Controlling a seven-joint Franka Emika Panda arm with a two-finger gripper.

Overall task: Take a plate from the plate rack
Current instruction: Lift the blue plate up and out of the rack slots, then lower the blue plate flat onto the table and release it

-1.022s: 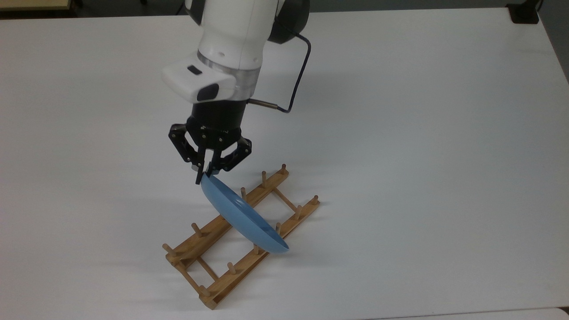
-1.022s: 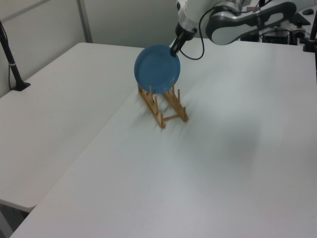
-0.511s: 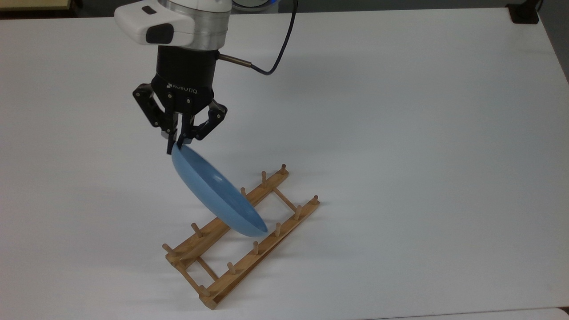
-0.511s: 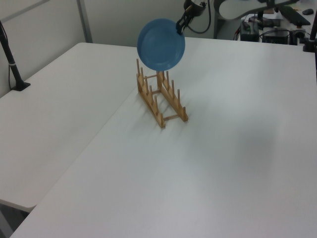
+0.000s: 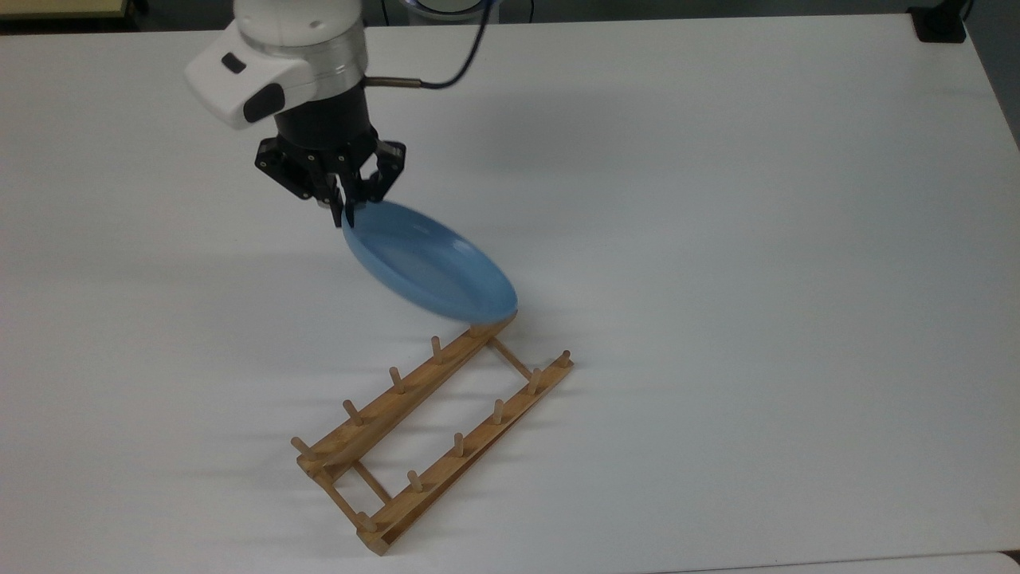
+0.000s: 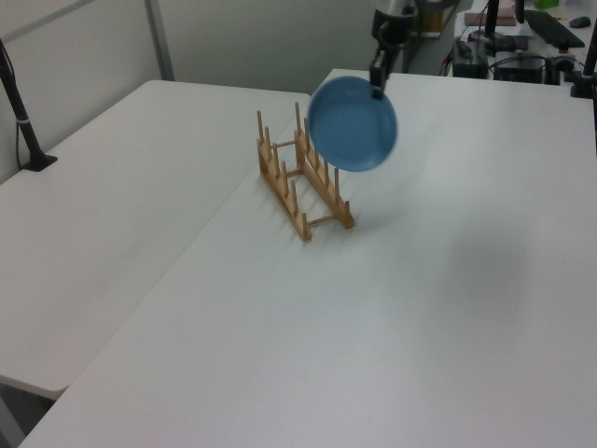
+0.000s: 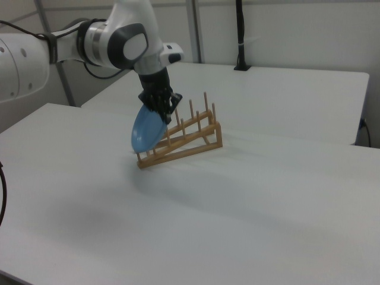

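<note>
In the top view, the gripper [image 5: 348,214] pinches the upper rim of the light-blue plate [image 5: 426,261], fingers clamped narrow on it, and has swung toward the far side of the white table [image 5: 757,239] since half a second ago. The plate, then hanging over the middle of the wooden plate rack [image 5: 434,434], is now clear of the pegs, hanging tilted above the rack's far end. In the left view it has shifted to the rack's right.

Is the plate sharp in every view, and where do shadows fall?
Left view: the plate looks smeared with soft edges. Top view: its rim is crisp, with faint shadow bands across the table. Right view: a soft shadow lies below the plate rack.
</note>
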